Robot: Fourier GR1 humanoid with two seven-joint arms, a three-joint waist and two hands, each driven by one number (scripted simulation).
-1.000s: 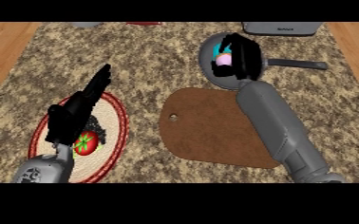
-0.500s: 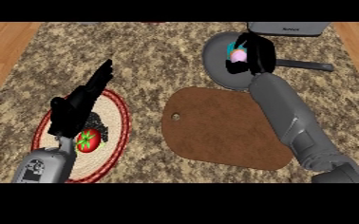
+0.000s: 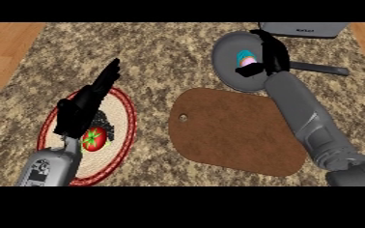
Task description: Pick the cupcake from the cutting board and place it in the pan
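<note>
The cupcake (image 3: 246,59), teal on top and pink below, is over the inside of the grey pan (image 3: 225,53) at the back right. My right hand (image 3: 273,53) is curled round it from the right, fingers above and thumb below, and hides part of it. Whether the cupcake rests on the pan's floor I cannot tell. The brown cutting board (image 3: 231,133) lies bare in front of the pan, mostly to the left of my right forearm. My left hand (image 3: 85,104) is open with straight fingers, above a plate at the left.
A red-rimmed woven plate (image 3: 121,125) at the left holds a tomato (image 3: 93,139) and something dark. The pan's black handle (image 3: 321,68) points right. A grey appliance (image 3: 303,29) stands at the back right edge. Wooden floor shows beyond the counter's left side.
My right hand has carried the cupcake from just left of the pan's centre further back and right, then lowered it slightly inside the pan. The left hand has barely moved.
</note>
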